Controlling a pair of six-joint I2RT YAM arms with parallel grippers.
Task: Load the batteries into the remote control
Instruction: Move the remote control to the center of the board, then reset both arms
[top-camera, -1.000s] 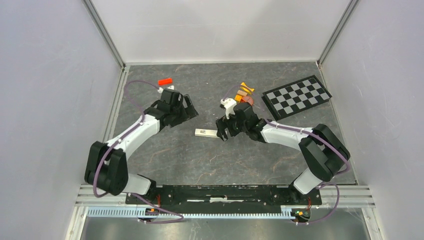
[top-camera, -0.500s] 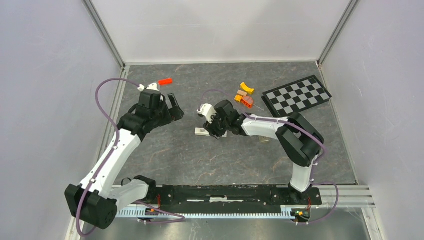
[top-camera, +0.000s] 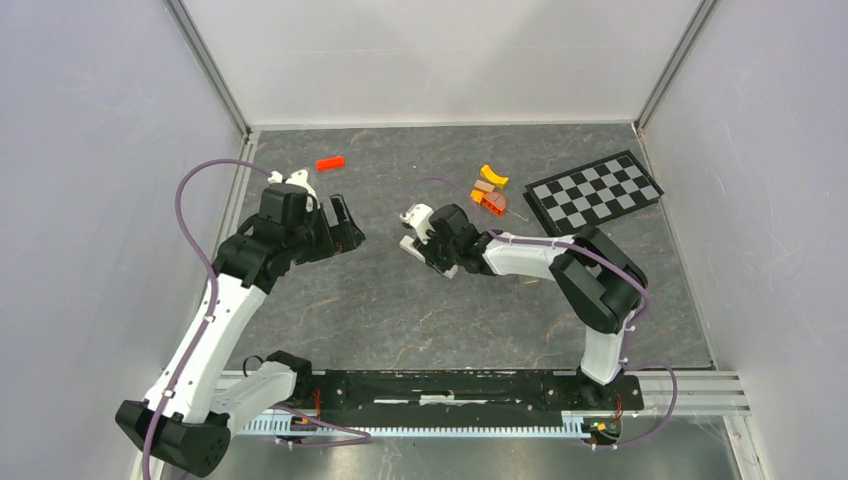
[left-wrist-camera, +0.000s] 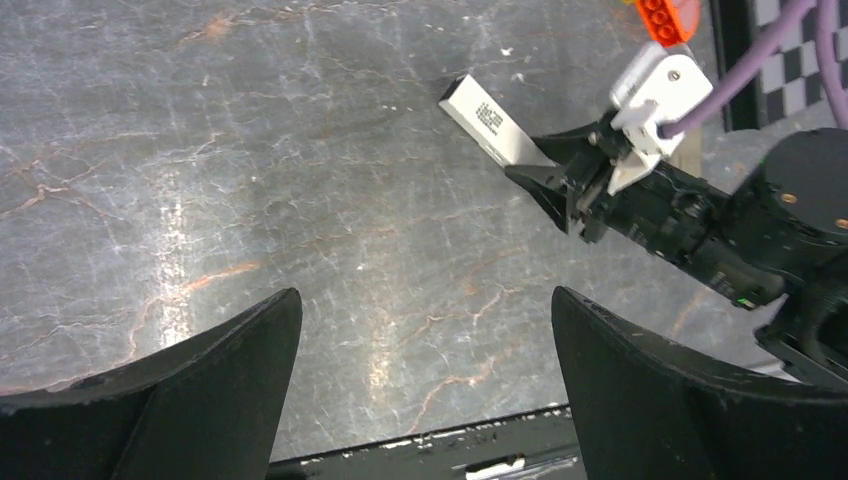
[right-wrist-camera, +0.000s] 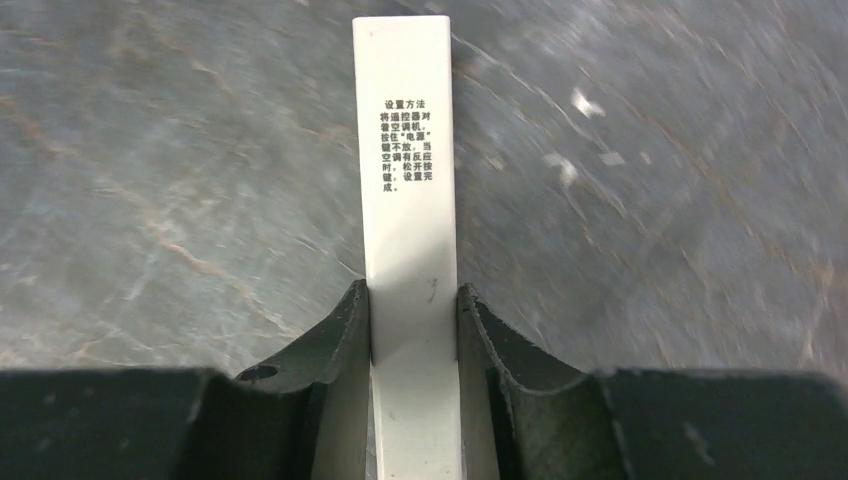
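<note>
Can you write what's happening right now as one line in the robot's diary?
right gripper: shut on white bar with printed text | left gripper: open, holding nothing, apart from the bar

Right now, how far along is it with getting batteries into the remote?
Early days. Done: nothing loaded, and no batteries are in view. In hand: the right claw grips a slim white bar with printed text, possibly part of the remote. The left claw is open and empty. Left: all the battery loading.
</note>
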